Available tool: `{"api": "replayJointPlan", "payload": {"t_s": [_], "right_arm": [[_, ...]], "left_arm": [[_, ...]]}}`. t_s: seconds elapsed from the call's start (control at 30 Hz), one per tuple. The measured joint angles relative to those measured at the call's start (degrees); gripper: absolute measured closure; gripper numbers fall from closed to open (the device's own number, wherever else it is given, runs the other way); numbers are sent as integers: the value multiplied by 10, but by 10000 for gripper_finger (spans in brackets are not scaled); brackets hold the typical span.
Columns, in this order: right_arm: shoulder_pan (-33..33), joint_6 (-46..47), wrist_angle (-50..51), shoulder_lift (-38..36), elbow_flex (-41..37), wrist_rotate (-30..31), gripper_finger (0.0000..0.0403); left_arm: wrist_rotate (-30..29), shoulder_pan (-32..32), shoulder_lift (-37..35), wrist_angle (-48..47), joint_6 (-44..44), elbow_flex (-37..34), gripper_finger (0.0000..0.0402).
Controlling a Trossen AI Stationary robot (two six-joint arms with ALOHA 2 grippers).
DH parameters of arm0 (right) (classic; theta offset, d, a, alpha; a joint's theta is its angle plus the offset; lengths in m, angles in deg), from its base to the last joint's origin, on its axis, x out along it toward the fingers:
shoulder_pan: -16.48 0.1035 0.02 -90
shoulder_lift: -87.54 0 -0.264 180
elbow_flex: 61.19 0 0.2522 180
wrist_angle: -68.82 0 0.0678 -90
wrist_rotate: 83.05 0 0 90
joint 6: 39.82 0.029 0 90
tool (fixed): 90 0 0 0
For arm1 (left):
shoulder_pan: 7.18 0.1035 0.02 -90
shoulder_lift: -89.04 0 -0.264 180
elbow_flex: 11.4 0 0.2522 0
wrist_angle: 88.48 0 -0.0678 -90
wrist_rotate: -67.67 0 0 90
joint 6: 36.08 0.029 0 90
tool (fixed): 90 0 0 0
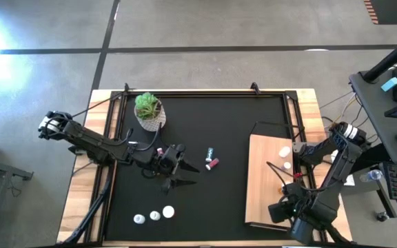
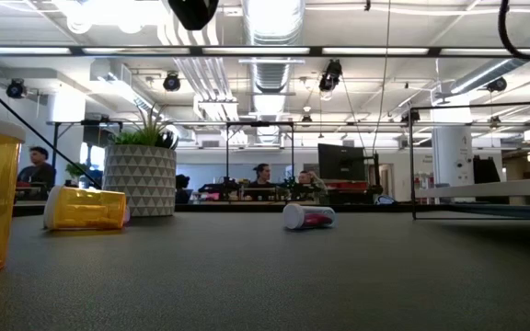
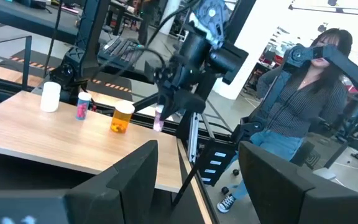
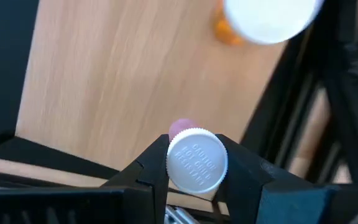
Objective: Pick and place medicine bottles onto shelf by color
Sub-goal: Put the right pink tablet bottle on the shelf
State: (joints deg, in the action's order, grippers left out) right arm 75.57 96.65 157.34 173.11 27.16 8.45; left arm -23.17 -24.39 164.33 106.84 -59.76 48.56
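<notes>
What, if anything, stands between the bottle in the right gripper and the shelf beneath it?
Nothing visible does. The right gripper holds a white-capped pink bottle over bare shelf; an amber bottle stands off to one side.

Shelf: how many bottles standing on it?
3 on the shelf, in a row: white bottle, pink bottle, amber bottle. A fourth bottle, pink, is clamped in the right gripper, not counted.

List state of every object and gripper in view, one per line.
Left gripper: open, empty, over the black mat.
Right gripper: shut on pink bottle, above the shelf.
Shelf bottles: upright.
Teal-banded bottle: lying on mat.
Magenta bottle: lying on mat.
Three white-capped bottles: upright, in a row.
Potted plant: upright.
</notes>
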Motion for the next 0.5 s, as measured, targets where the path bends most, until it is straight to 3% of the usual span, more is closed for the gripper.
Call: {"api": "replayJointPlan", "payload": {"t_s": [0.2,0.5], "right_arm": [[0,-1,-35,-2,-48,0,296],[0,-42,-38,-3,-53,0,296]], "left_arm": [[0,4,0,0,0,-1,194],[0,4,0,0,0,-1,194]]}}
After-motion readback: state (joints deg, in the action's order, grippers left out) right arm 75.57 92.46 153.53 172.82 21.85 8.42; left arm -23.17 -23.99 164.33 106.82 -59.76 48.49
